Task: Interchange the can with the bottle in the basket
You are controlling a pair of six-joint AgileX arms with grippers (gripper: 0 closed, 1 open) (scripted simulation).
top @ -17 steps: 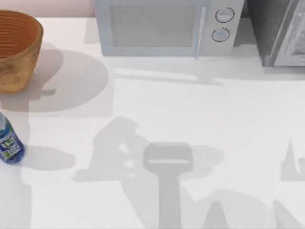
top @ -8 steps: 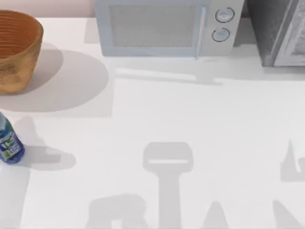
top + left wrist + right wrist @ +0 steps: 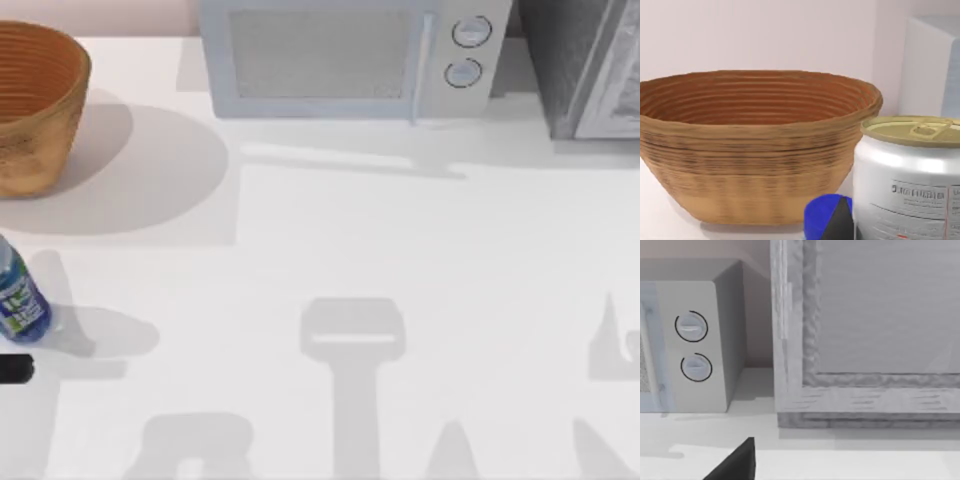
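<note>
The orange-brown wicker basket (image 3: 30, 100) stands at the table's far left corner and looms wide in the left wrist view (image 3: 755, 145). The blue bottle (image 3: 18, 300) stands upright at the left edge, in front of the basket; its blue cap (image 3: 822, 217) peeks up in the left wrist view. The can (image 3: 912, 180), silver-white with a dull gold top, is held upright in my left gripper, very close to the left wrist camera, beside the bottle cap. A dark piece of my left gripper (image 3: 12, 368) pokes in at the left edge, just in front of the bottle. My right gripper (image 3: 735, 465) shows as a dark tip facing the back right.
A pale microwave (image 3: 340, 55) with two knobs stands along the back middle. A grey cabinet (image 3: 590, 70) fills the back right corner. Arm shadows lie across the white tabletop (image 3: 400, 230).
The left arm's shadow has slid from the table's middle toward the front left, and a dark piece of the left gripper has come in at the left edge. Bottle and basket have not moved.
</note>
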